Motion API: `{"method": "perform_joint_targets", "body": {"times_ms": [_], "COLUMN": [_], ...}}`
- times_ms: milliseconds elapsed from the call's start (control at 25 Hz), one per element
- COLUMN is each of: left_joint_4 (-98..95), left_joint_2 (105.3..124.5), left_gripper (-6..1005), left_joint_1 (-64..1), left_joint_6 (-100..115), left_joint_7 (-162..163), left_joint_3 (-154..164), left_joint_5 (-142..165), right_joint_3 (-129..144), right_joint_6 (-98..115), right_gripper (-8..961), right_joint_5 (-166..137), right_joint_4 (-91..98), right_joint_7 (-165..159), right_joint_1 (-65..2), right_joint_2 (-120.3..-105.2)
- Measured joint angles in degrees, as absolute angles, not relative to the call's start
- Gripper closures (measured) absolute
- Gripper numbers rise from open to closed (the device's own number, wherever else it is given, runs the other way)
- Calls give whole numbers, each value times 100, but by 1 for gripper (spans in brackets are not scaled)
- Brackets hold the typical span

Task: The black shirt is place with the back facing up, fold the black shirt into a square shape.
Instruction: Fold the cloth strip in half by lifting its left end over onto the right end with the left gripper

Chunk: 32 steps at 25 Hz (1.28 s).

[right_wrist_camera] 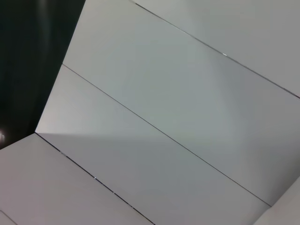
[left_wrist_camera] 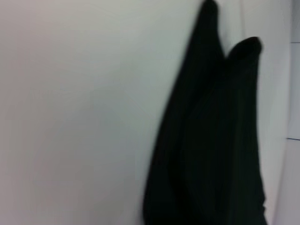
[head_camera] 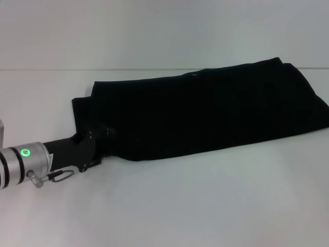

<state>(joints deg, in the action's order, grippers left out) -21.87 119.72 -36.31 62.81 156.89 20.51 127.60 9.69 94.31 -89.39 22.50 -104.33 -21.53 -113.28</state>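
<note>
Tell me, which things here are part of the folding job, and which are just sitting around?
Part of the job:
- the black shirt, already folded into a long band on the table
- the left gripper, at the shirt's left end

Just there:
- the white table
- nothing else lies on it; the right arm is out of the head view

White table [head_camera: 205, 206]: one black shirt [head_camera: 205, 110] folded into a long band, lying flat, left to far right.
</note>
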Motion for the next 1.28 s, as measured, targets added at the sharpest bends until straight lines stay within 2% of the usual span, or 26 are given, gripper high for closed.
{"method": "perform_joint_targets", "body": {"times_ms": [840, 1040, 1240, 1280], "left_joint_4": [-2252, -2273, -2405, -2459], "left_joint_2": [11942, 11874, 11790, 11753], "left_gripper": [543, 775, 966, 967], "left_joint_1": [-3724, -3724, -3725, -3723], "left_joint_6": [6029, 6101, 6108, 6103], "left_joint_7": [15670, 15476, 14984, 14884], "left_joint_3": [2097, 2098, 2079, 2086], "left_joint_5": [12859, 12859, 12850, 12857], "right_joint_3": [931, 931, 925, 923], "right_joint_6": [9494, 9501, 9501, 9501], "right_gripper": [99, 98, 98, 98], "right_joint_5": [-8939, -8939, -8939, -8939], "right_joint_4": [2246, 2243, 2237, 2234], "right_joint_7": [-10496, -10503, -10506, -10511], "right_joint_1": [-2188, -2188, -2189, -2189], "right_joint_2": [-11320, -11313, -11312, -11313]}}
